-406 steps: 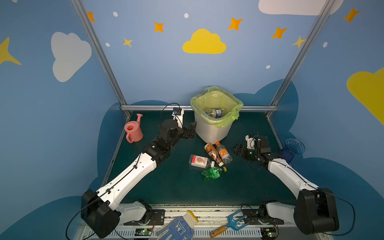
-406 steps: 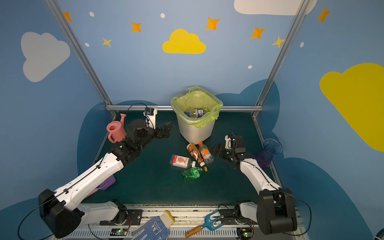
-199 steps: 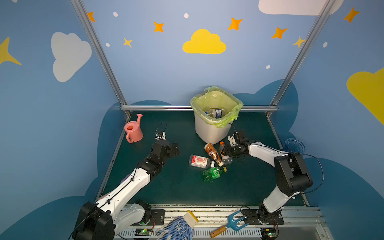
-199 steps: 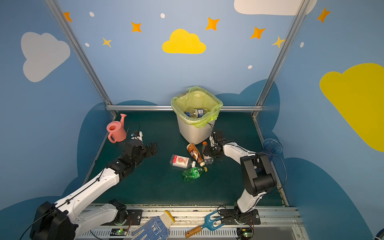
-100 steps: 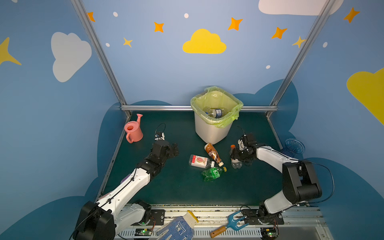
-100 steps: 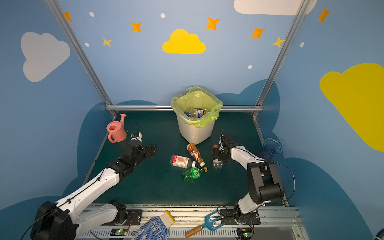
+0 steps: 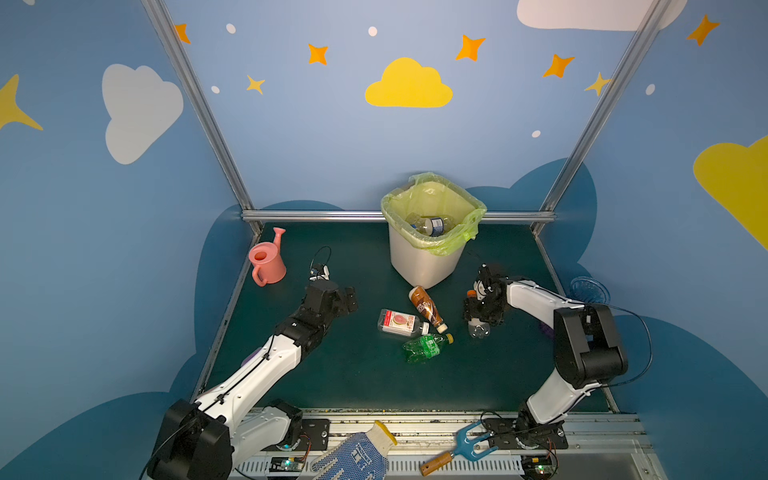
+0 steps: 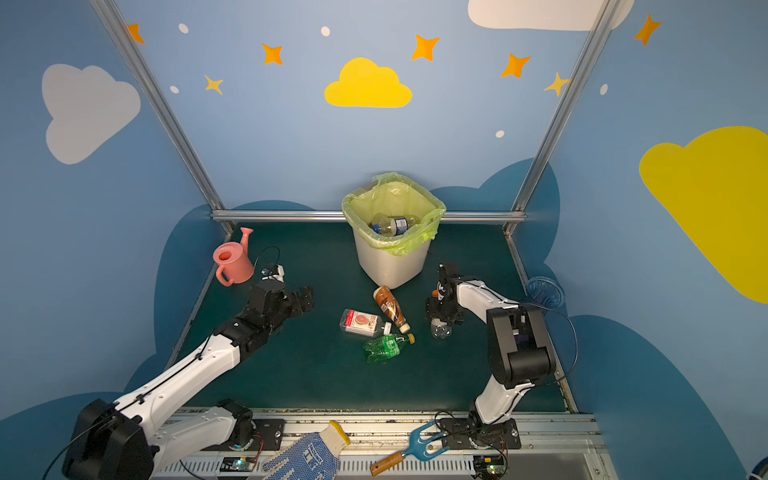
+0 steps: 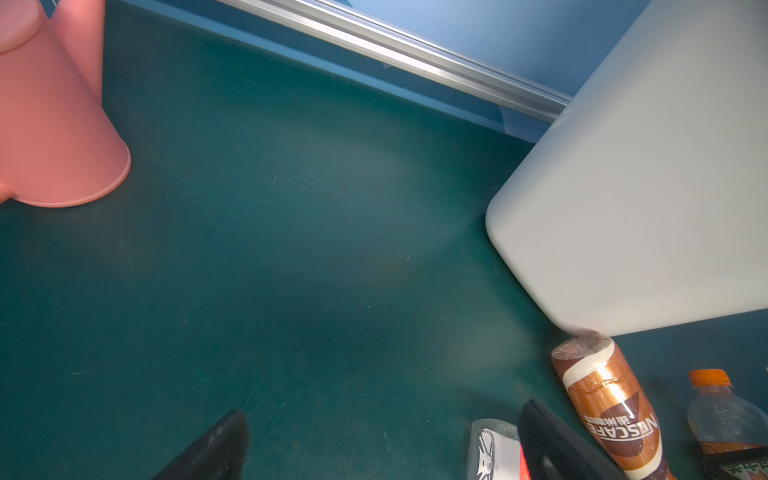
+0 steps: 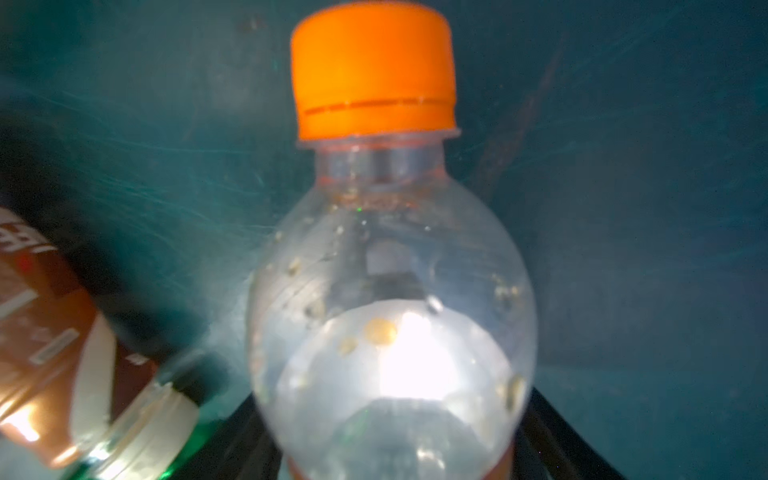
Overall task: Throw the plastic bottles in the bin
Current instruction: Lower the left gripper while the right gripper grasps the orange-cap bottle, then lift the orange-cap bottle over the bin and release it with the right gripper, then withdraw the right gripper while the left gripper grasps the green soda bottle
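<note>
The white bin (image 7: 424, 257) (image 8: 388, 259) with its yellow-green bag stands at the back of the mat, with bottles (image 7: 430, 224) inside. On the mat in front of it lie a brown bottle (image 7: 426, 306) (image 8: 390, 308), a clear red-labelled bottle (image 7: 399, 322) (image 8: 360, 322) and a green bottle (image 7: 424, 347) (image 8: 384, 345). My right gripper (image 7: 482, 309) (image 8: 442, 311) (image 10: 390, 449) is shut on a clear orange-capped bottle (image 7: 478, 331) (image 8: 440, 330) (image 10: 386, 291), low and right of the brown one. My left gripper (image 7: 347, 299) (image 8: 301, 300) (image 9: 382, 440) stands open and empty, left of the bottles.
A pink watering can (image 7: 266, 266) (image 9: 54, 124) stands at the back left. A blue ribbed vase (image 7: 590, 289) sits off the mat's right edge. A knitted glove (image 7: 353, 455) and a blue garden fork (image 7: 457, 451) lie on the front rail. In the left wrist view the bin wall (image 9: 644, 187) is close.
My left arm drew back from beside the bin and lowered, then stayed still. My right gripper reached in beside the brown bottle, shut on the orange-capped bottle and moved it right.
</note>
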Robot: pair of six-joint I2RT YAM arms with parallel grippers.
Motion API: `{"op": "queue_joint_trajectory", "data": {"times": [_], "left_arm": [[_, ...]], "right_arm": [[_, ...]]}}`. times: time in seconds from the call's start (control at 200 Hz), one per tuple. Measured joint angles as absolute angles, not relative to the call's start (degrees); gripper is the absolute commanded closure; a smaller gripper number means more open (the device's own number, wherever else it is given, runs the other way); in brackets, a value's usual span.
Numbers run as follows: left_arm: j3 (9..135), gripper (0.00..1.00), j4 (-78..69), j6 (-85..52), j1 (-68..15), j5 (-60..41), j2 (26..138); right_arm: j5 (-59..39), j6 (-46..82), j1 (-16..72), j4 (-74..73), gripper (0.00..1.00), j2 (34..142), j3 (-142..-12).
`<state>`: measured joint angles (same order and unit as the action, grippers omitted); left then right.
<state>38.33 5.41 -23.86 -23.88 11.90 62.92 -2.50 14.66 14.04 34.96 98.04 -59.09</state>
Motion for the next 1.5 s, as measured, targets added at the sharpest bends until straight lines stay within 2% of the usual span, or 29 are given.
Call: {"op": "queue_joint_trajectory", "data": {"times": [0.145, 0.33, 0.436, 0.571, 0.761, 0.886, 1.006, 1.121, 1.221, 1.281, 1.382, 1.502], "left_arm": [[37.2, 0.00, 5.5, -24.1, -23.7, 11.9, 62.9], [36.8, 0.00, 5.6, -24.1, -23.4, 11.9, 62.9], [36.8, 0.00, 5.5, -24.4, -22.9, 11.9, 63.0], [36.7, 0.00, 5.4, -24.8, -22.1, 11.9, 64.6], [36.3, 0.00, 5.3, -25.6, -21.6, 11.4, 67.4], [36.3, 0.00, 5.4, -26.0, -21.5, 10.5, 68.8], [36.6, 0.00, 6.1, -25.7, -21.5, 8.8, 69.4], [37.2, 0.00, 7.1, -25.3, -21.5, 7.4, 69.5], [37.3, 0.00, 7.4, -24.8, -21.5, 6.6, 69.2], [37.3, 0.00, 7.7, -24.3, -21.8, 6.5, 68.7], [37.3, 0.00, 8.8, -23.3, -22.5, 6.7, 66.6], [37.3, 0.00, 9.2, -21.7, -24.5, 7.7, 62.8]], "right_arm": [[-1.1, 13.6, 14.0, 36.2, 0.51, 99.1, -60.0], [-1.1, 13.3, 13.9, 35.9, 0.59, 97.5, -59.7], [-1.6, 13.3, 13.3, 35.9, 0.61, 92.2, -59.3], [-1.4, 13.3, 11.5, 36.5, 0.61, 80.2, -62.7], [2.3, 13.2, 9.8, 30.8, 0.58, 62.0, -76.1], [3.0, 13.4, 9.8, 23.9, 0.56, 56.9, -85.2], [-1.1, 15.2, 10.0, 18.7, 0.51, 60.1, -93.5], [-7.6, 15.4, 14.4, 18.0, 0.48, 73.6, -104.0], [-11.7, 12.8, 19.1, 26.1, 0.38, 91.7, -118.3], [-13.1, 11.7, 20.3, 32.2, 0.20, 101.2, -124.3], [-12.6, 11.6, 20.7, 36.9, 0.07, 105.5, -119.8], [-9.5, 11.9, 20.1, 34.9, 0.03, 95.3, -105.8]]}}
